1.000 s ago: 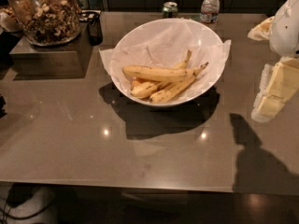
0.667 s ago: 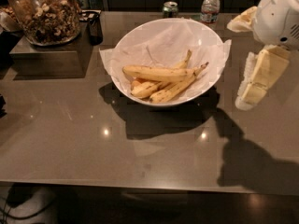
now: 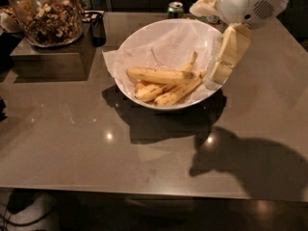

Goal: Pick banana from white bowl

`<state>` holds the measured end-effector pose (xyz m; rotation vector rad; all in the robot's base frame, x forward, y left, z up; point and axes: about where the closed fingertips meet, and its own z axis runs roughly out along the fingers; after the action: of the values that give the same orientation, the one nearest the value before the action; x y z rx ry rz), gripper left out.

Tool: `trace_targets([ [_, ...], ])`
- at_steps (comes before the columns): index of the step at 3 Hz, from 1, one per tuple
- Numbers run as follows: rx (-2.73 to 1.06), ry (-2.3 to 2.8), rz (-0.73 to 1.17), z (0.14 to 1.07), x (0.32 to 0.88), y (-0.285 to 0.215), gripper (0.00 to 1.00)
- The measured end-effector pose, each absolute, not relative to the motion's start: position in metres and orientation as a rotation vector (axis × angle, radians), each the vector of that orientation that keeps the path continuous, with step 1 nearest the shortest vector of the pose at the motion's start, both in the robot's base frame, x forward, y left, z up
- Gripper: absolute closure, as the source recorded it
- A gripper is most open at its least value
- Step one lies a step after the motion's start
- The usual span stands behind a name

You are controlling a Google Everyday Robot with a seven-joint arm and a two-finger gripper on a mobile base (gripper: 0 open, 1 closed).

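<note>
The white bowl (image 3: 144, 42), wide and lined with crinkled white paper, stands at the middle back of the table. In it lies the banana (image 3: 159, 75), long, thick and smooth yellow, pointing left to right. Two thinner brown-spotted bananas (image 3: 175, 93) and a short stubby one (image 3: 141, 87) lie under and in front of it. My gripper (image 3: 219, 73) hangs over the bowl's right rim, fingers pointing down, to the right of the banana and above it. It holds nothing.
A large glass jar (image 3: 44, 14) of nuts stands on a grey block (image 3: 45, 57) at the back left, with a small dark holder (image 3: 97, 27) beside it. A green can (image 3: 175, 8) stands behind the bowl. The table's front edge (image 3: 144, 191) runs across the bottom.
My arm and gripper have moved left from the table's right side to the bowl's right rim. The bananas and bowl have not moved.
</note>
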<state>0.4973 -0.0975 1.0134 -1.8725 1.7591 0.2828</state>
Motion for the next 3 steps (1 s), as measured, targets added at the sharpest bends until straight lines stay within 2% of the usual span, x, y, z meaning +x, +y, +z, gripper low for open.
trace_targets([
  [2,-1.835,1.727,0.344,1.007,0.509,-0.086,0.0],
  [3,-1.857,1.68,0.435,0.994,0.529,-0.06,0.0],
])
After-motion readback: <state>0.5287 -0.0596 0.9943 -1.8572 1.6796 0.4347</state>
